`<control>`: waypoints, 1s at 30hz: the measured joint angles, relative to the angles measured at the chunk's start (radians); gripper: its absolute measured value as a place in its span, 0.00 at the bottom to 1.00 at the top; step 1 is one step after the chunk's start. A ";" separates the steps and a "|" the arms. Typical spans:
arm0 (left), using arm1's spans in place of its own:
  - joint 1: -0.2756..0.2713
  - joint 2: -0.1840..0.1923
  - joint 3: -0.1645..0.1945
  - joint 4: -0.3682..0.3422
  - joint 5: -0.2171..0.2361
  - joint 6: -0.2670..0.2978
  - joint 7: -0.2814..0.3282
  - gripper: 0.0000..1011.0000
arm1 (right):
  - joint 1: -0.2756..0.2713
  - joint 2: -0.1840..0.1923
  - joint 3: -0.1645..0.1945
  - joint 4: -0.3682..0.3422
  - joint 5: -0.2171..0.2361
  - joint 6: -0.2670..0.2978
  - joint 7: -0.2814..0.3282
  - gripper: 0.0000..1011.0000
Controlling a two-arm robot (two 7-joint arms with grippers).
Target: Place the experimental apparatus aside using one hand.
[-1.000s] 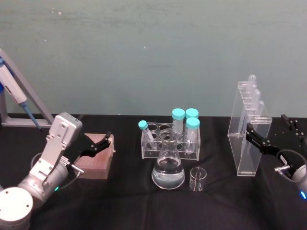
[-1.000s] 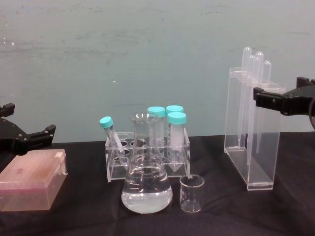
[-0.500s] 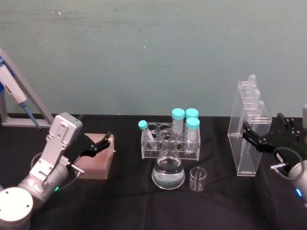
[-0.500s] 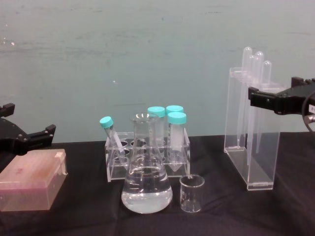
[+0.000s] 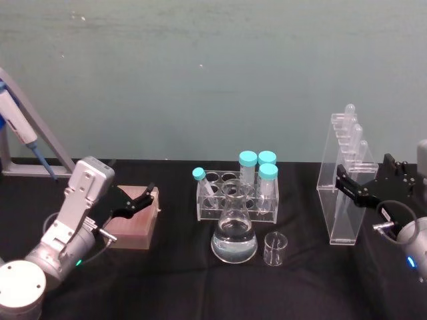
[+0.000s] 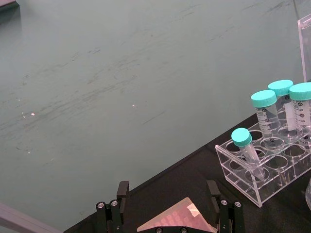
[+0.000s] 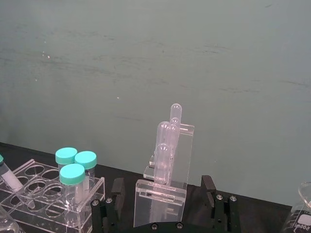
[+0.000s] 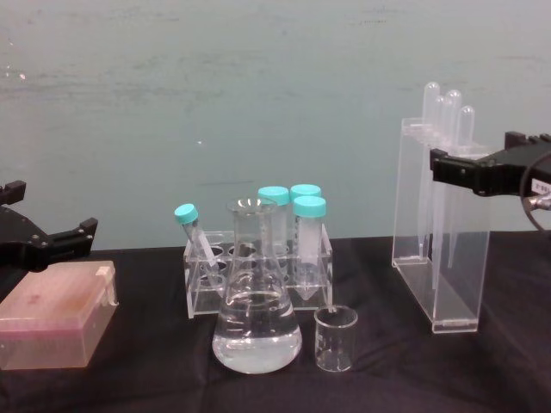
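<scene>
a black cloth (image 5: 180, 287) is covering the table, and a dull teal-green wall (image 5: 200, 67) is closing off the room right behind it. the right gripper (image 5: 365, 177) is hovering at the right side, level with the upper part of the tall clear stand (image 5: 341, 213). its 2 black fingers are spread wide and gripping nothing. in the chest view 1 finger (image 8: 452, 168) is crossing in front of the stand's top. in the right wrist view the stand is showing between both fingers, and i cannot tell whether either is touching the acrylic.

the stand is standing upright on the cloth at the right, carrying long pipettes (image 5: 355, 133) with their bulbs poking above it. well to its left, near the table's middle, the conical flask (image 5: 234, 233) is holding clear liquid, with the small beaker (image 5: 275, 249) just beside it on the right. behind them a clear tube rack (image 5: 213, 200) is holding 4 teal-capped tubes, 1 of them leaning.

the left gripper (image 5: 140, 200) is idling at the left, fingers wide apart and holding nothing, over a pinkish box (image 5: 140, 230). at the far left a blue-and-white pipettor (image 5: 17, 120) is leaning on a grey frame.
</scene>
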 joint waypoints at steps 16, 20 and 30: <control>0.000 0.000 0.000 0.000 0.000 0.000 0.000 0.99 | 0.018 -0.028 0.000 0.030 -0.011 -0.003 -0.018 0.99; 0.000 0.000 0.000 0.000 0.000 0.000 0.000 0.99 | 0.019 -0.036 0.002 0.033 -0.014 -0.003 -0.026 0.99; 0.000 0.000 0.000 0.000 0.000 0.000 0.000 0.99 | 0.027 -0.056 0.004 0.046 -0.027 -0.002 -0.040 0.99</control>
